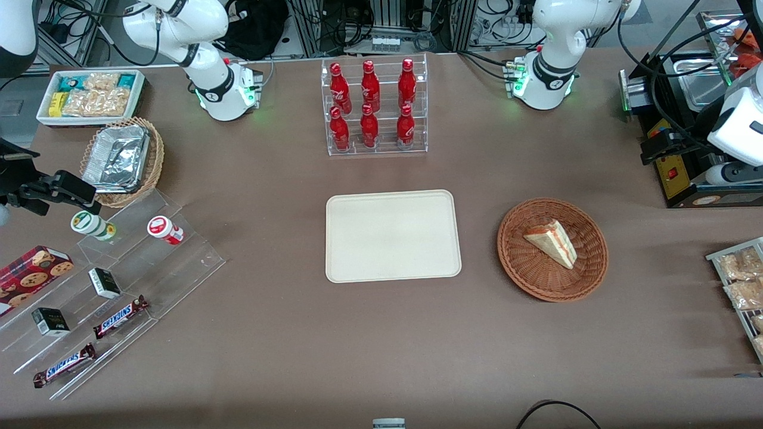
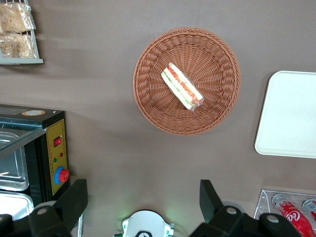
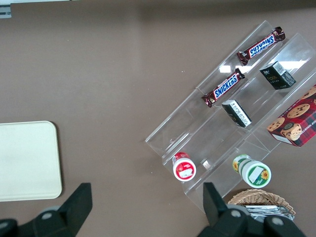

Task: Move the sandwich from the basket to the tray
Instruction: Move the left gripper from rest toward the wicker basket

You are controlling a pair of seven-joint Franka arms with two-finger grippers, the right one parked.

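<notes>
The gripper (image 2: 143, 207) is held wide open, high above the bench; below it, the sandwich (image 2: 181, 86) lies in the basket (image 2: 148, 98).

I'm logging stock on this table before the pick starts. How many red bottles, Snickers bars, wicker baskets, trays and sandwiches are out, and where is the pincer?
Red bottles: 6
Snickers bars: 2
Wicker baskets: 2
Tray: 1
Sandwich: 1
Total: 12
The pincer hangs open, high above the table beside the sandwich's basket.

Rough woven wicker basket (image 1: 539, 274), smooth matt plastic-looking tray (image 1: 393, 235), matt brown cloth-like table (image 1: 298, 333).
</notes>
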